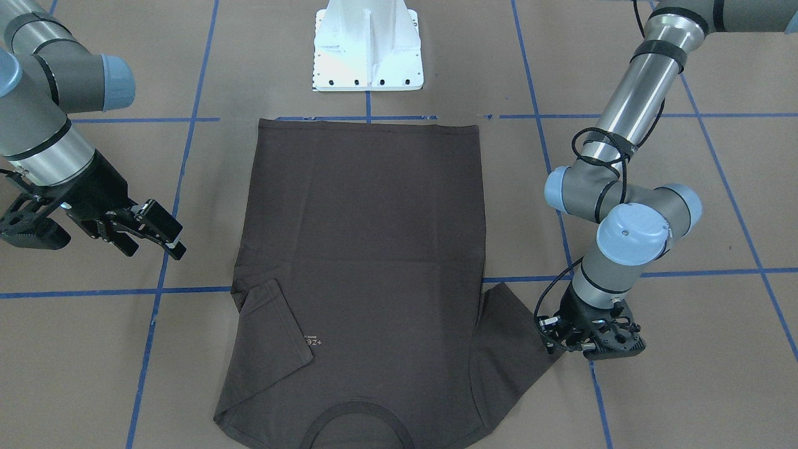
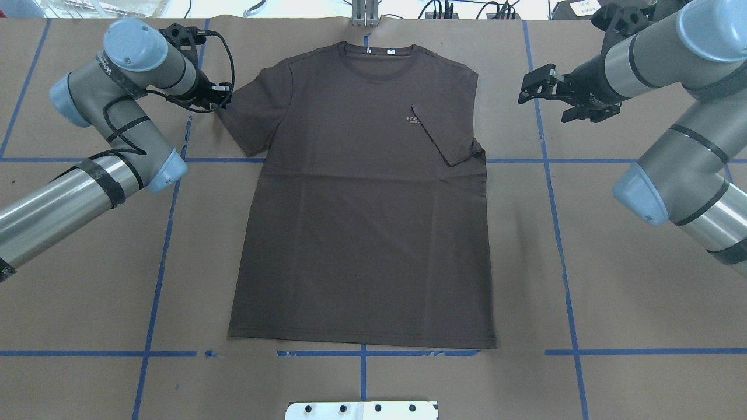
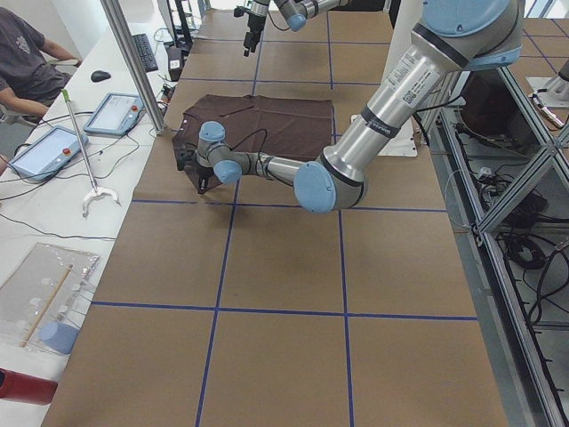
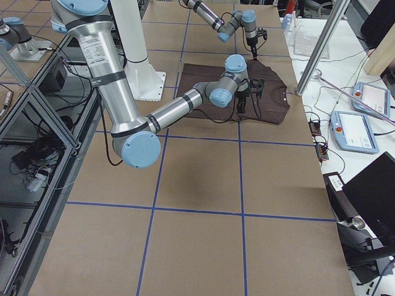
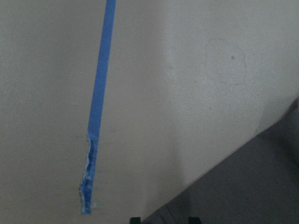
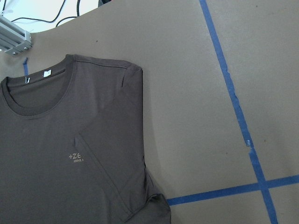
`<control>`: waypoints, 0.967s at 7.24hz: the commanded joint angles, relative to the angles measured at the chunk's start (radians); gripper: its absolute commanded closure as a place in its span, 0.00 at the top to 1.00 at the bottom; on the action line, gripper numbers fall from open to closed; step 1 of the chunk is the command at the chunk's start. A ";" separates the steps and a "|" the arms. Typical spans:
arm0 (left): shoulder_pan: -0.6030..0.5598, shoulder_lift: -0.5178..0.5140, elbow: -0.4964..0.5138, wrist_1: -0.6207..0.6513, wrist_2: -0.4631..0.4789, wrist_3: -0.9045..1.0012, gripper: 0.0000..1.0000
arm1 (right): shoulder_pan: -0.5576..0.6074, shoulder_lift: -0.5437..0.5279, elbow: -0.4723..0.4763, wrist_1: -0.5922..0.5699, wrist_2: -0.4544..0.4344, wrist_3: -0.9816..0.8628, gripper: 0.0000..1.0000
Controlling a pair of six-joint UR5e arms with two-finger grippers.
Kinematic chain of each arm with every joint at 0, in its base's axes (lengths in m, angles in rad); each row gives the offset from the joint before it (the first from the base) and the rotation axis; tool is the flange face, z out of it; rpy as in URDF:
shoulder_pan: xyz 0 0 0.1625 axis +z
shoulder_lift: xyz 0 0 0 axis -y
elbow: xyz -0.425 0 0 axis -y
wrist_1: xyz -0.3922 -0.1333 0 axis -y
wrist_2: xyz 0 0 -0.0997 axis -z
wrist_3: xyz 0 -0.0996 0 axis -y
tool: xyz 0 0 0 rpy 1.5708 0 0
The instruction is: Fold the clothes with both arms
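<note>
The dark grey-brown T-shirt (image 2: pixel 362 221) lies flat and face up on the brown table, with its collar on the far side from the robot. One sleeve (image 2: pixel 446 137) is folded in over the chest next to the pale logo (image 2: pixel 413 119). The other sleeve (image 2: pixel 251 116) lies spread out. My left gripper (image 2: pixel 224 98) is low at that sleeve's outer edge. In the left wrist view its fingertips (image 5: pixel 135 219) stand apart, with the sleeve edge (image 5: pixel 252 186) between them. My right gripper (image 2: pixel 543 93) is open and empty. It hangs above bare table, off the folded side.
The white base bracket (image 1: pixel 368 50) stands at the hem end of the shirt. Blue tape lines (image 2: pixel 169 233) cross the table. A metal post (image 3: pixel 133 62) and a desk with tablets (image 3: pixel 111 111) stand beyond the collar edge. A person (image 3: pixel 27 62) sits there.
</note>
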 commanded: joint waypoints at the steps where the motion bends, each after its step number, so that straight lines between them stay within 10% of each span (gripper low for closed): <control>1: 0.001 0.006 0.000 0.000 0.000 0.000 0.42 | 0.000 0.003 0.000 -0.002 0.002 0.000 1.00; 2: 0.001 0.004 0.000 0.000 0.000 -0.002 0.39 | 0.001 0.003 0.000 -0.005 0.000 0.000 1.00; 4: 0.001 0.000 0.000 0.002 0.000 -0.009 0.00 | 0.001 0.003 0.000 -0.007 0.005 0.002 1.00; 7: 0.003 -0.019 -0.002 0.012 -0.003 -0.011 0.00 | 0.000 0.004 -0.005 -0.010 0.002 0.002 1.00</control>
